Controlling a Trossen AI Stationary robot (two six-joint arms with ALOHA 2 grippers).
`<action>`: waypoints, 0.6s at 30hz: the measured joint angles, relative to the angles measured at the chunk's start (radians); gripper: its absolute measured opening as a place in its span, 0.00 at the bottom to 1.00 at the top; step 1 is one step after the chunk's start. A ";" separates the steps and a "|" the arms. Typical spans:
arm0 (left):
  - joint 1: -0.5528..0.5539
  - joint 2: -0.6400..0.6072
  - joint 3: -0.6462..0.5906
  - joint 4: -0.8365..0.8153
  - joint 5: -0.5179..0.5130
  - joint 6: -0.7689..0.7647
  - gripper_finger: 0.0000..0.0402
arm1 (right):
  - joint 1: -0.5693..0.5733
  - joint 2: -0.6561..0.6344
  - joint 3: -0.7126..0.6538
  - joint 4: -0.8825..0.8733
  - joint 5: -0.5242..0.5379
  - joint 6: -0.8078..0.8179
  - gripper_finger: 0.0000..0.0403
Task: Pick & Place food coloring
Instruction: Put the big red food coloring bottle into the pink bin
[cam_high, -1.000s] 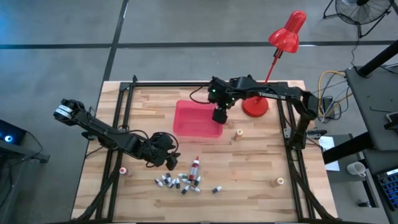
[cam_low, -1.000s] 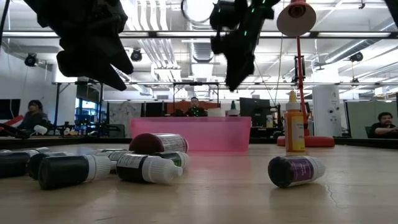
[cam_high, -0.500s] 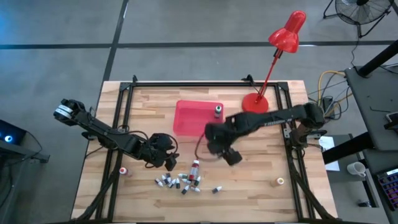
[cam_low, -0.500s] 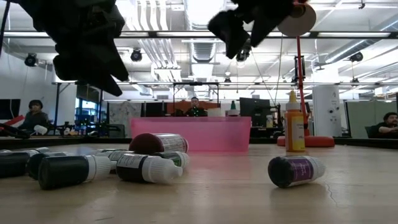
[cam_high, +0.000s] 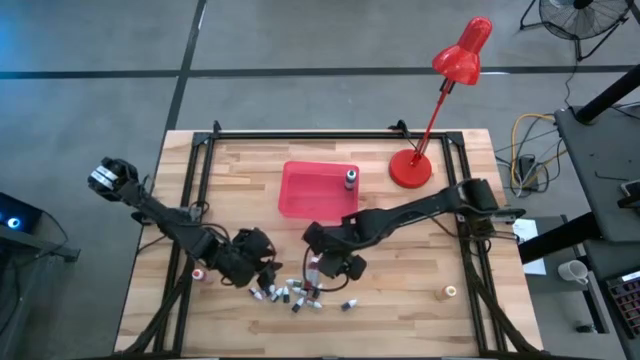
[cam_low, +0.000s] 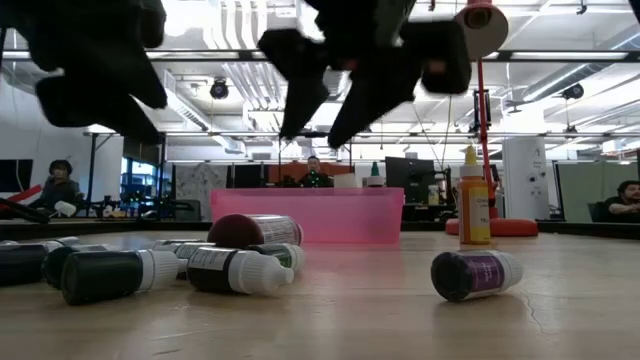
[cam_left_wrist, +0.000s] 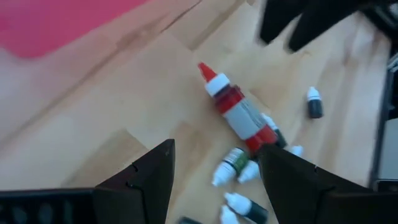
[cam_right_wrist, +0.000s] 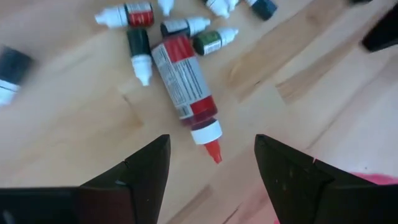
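Observation:
The food coloring (cam_high: 290, 293) lies as a heap of small vials on the wooden table near its front edge. Among them is a longer red-capped tube (cam_high: 313, 272) (cam_right_wrist: 186, 84) (cam_left_wrist: 239, 112) on its side. One more small bottle (cam_high: 351, 178) stands in the red tray (cam_high: 305, 195). My right gripper (cam_high: 335, 266) (cam_right_wrist: 211, 140) (cam_low: 330, 115) hangs open above the tube's cap end, slanting down and touching nothing. My left gripper (cam_high: 262, 272) (cam_left_wrist: 217, 149) is open too. It hovers just left of the heap and points at it.
A red desk lamp stands with its base (cam_high: 409, 168) at the back right. An orange bottle (cam_low: 473, 205) stands upright beyond the heap. Stray pieces lie at the left (cam_high: 198, 272) and near right (cam_high: 450, 292). A single purple-labelled vial (cam_low: 475, 275) lies right of the heap.
My right gripper has swung from over the tray's right end toward the near edge and down, rolling its wrist, and now hangs over the red tube. A small bottle shows in the tray where it stood. My left gripper has shifted a little toward the near edge.

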 joint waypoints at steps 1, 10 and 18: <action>-0.014 0.000 0.000 0.001 -0.009 -0.021 0.50 | 0.000 0.015 0.000 0.011 0.000 -0.029 0.56; -0.087 -0.001 0.000 -0.001 -0.061 -0.088 0.50 | 0.000 0.119 0.000 0.066 0.035 -0.105 0.55; -0.092 -0.002 0.000 -0.002 -0.064 -0.086 0.50 | -0.008 0.163 0.000 0.084 0.059 -0.150 0.55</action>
